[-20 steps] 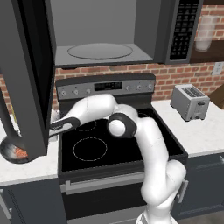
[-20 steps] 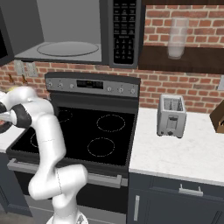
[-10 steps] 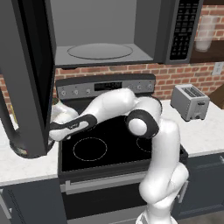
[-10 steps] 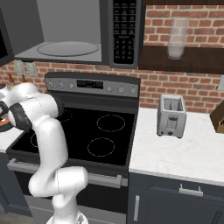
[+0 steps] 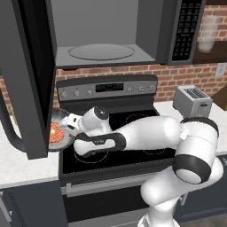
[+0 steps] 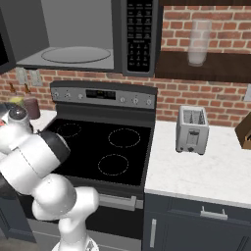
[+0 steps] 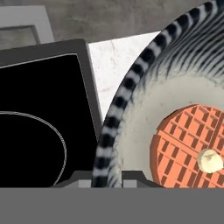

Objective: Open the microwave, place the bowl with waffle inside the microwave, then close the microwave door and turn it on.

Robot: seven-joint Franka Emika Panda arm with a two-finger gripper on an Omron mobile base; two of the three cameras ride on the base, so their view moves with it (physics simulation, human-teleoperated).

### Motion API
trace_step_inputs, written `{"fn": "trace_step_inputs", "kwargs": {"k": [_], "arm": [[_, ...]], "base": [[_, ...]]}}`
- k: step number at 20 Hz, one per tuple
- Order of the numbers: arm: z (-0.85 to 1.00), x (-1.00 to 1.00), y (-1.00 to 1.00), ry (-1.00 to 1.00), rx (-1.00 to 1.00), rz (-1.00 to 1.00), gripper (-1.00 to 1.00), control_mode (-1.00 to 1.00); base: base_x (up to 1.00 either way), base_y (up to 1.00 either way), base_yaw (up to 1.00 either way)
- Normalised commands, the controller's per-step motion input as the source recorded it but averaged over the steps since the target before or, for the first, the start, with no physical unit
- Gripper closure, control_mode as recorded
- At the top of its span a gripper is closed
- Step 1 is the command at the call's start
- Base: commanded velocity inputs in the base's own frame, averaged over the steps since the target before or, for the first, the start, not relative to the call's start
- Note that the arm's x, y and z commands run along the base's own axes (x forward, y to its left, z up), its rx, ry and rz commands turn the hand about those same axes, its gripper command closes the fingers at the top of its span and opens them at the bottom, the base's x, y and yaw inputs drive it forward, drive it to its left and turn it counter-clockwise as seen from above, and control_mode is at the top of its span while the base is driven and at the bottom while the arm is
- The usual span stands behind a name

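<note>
The microwave (image 5: 186,31) hangs over the range with its microwave door (image 5: 24,75) swung wide to the left; the glass turntable (image 5: 101,51) shows inside. The striped grey-blue bowl (image 5: 61,141) hovers by the stove's left edge, below the door and partly behind it, with the orange waffle (image 5: 54,131) in it. My gripper (image 5: 66,125) is shut on the bowl's right rim. In the hand view the rim of the bowl (image 7: 131,83) runs down between the tips of my gripper (image 7: 105,177), and the waffle (image 7: 183,148) lies at the right.
The black cooktop (image 6: 108,147) lies under my outstretched arm. A silver toaster (image 5: 193,103) stands on the right counter (image 6: 196,171). A maroon bottle (image 6: 32,107) sits at the back left, and a glass (image 6: 198,41) on the shelf. The open door's handle (image 5: 9,128) juts forward at the left.
My gripper has closed on the bowl's rim and carried bowl and waffle up and to the right, from the left counter toward the stove's edge.
</note>
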Motion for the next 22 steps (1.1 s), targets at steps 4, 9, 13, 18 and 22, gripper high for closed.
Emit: {"fn": "trace_step_inputs", "kwargs": {"k": [4,9,13,18,22], "arm": [[1.00,-0.32,-1.00,0.02,0.19,0.00,1.00,-1.00],[1.00,-0.19,-1.00,0.21,0.08,-0.05,1.00,-1.00],[1.00,-0.20,-1.00,0.38,0.00,-0.09,1.00,-1.00],[0.98,-0.35,-0.96,0.39,-0.06,-0.13,1.00,-1.00],[0.87,-0.36,-0.86,0.40,-0.13,-0.15,1.00,-1.00]], "base": [[0.00,0.00,0.00],[0.00,0.00,0.00],[0.00,0.00,0.00],[0.00,0.00,0.00],[0.00,0.00,0.00]]}}
